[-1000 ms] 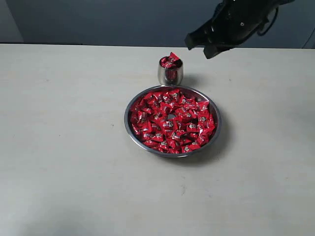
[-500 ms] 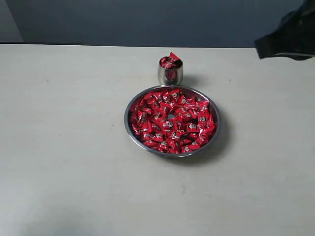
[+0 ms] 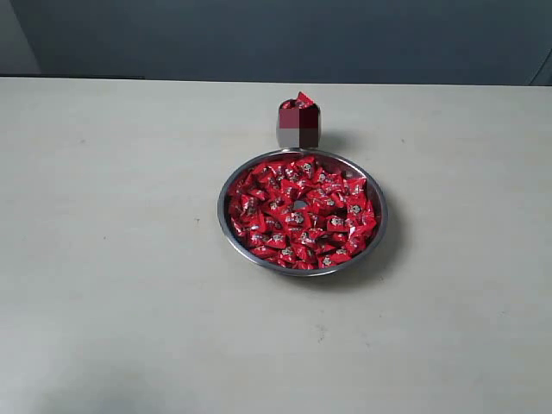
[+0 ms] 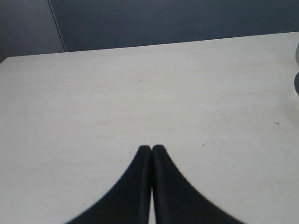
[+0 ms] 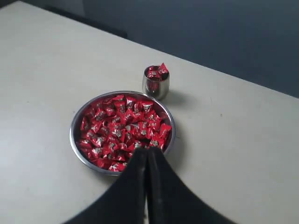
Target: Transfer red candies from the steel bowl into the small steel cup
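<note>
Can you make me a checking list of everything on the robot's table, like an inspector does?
Surface: pale table, a few faint marks.
Job's things: steel bowl full of red candies; small steel cup upright close beside the bowl, candies heaped above its rim.
Clutter: nothing seen.
Tools: left tool shut, empty, above bare table; right tool shut, empty, raised high, drawn back away from the bowl.
Cables: nothing seen.
Surroundings: dark blue-grey wall behind the table.
</note>
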### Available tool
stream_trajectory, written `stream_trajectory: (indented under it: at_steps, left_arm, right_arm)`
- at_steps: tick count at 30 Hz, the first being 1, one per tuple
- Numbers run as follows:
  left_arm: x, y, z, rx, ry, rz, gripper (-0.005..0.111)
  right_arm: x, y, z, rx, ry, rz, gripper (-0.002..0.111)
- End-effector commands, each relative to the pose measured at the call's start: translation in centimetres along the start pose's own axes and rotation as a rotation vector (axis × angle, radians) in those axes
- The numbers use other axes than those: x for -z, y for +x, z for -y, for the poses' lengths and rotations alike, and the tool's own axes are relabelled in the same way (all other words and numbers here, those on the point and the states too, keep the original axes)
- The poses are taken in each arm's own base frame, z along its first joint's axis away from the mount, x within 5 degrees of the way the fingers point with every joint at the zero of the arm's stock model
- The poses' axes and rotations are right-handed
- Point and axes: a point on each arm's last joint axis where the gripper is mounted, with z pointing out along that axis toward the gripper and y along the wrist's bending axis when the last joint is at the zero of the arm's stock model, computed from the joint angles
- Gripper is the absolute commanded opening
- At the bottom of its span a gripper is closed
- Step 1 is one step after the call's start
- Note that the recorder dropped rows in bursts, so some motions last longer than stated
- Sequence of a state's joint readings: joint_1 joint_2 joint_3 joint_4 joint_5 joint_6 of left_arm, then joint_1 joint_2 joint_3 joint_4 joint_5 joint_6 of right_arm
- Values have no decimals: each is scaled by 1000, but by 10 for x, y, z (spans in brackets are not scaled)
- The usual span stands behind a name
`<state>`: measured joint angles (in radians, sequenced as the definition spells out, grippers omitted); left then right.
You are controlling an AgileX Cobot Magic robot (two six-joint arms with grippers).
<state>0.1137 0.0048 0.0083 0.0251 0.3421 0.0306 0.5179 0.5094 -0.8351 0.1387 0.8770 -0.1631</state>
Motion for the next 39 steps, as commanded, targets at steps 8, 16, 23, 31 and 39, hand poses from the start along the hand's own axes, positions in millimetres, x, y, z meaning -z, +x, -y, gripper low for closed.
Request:
stream_trajectory:
  at_steps: [8,16,23,31,39]
  left_arm:
    - [1,-3,0,-2,4,18,0]
    - [1,-3,0,-2,4,18,0]
    - [1,-3,0,-2,4,18,0]
    - [1,-3,0,-2,4,18,0]
    - [1,-3,0,-2,4,18,0]
  right_arm:
    - [17,43,-4,-13,33,277,-1]
    - [14,50,-10,-90,-47,247,-1]
    - [14,50,-11,-94,-52,248,-1]
    - [14,50,-10,-92,-48,251,-1]
    - [-12,71,-3,-96,26,291,-1]
